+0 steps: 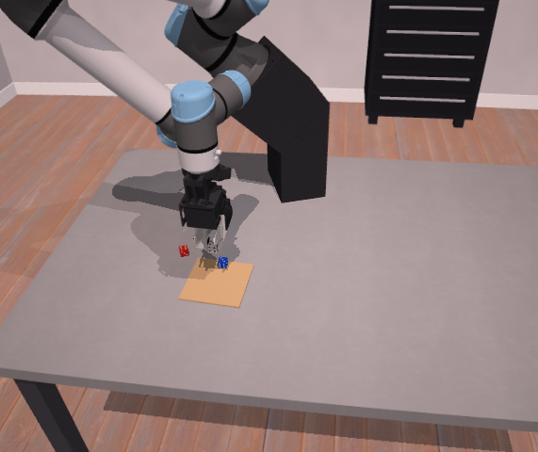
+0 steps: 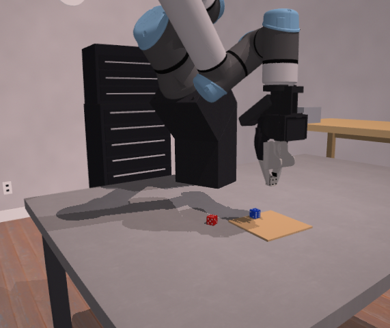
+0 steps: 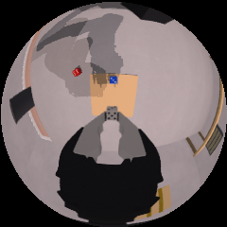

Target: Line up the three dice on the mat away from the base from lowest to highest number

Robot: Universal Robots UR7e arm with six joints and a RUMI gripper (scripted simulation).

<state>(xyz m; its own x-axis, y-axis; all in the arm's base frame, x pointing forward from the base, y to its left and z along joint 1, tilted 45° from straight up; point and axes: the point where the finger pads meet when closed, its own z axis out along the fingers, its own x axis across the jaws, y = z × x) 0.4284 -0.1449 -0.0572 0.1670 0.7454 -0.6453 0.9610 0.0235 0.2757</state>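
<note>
My gripper (image 1: pixel 212 246) (image 2: pixel 272 182) (image 3: pixel 112 112) is shut on a grey-white die with dark pips and holds it in the air above the table. The die (image 1: pixel 212 247) (image 2: pixel 273 180) (image 3: pixel 112 113) sits between the fingertips. A blue die (image 1: pixel 222 263) (image 2: pixel 255 213) (image 3: pixel 113 79) sits flat on the orange mat (image 1: pixel 215 286) (image 2: pixel 276 229) (image 3: pixel 124 96), close to the mat's edge nearest the base. A red die (image 1: pixel 184 250) (image 2: pixel 212 219) (image 3: pixel 77 72) sits flat on the table, off the mat, to its left in the top view. The pips on the tops are too small to read surely.
The grey table (image 1: pixel 356 292) (image 2: pixel 173 268) carries the arm's black base (image 1: pixel 302 155) (image 2: pixel 201 155) behind the mat. The arm's shadow falls over the table around the red die and onto the mat's near-base corner. A black drawer cabinet (image 1: pixel 430 43) (image 2: pixel 128 141) stands behind the table.
</note>
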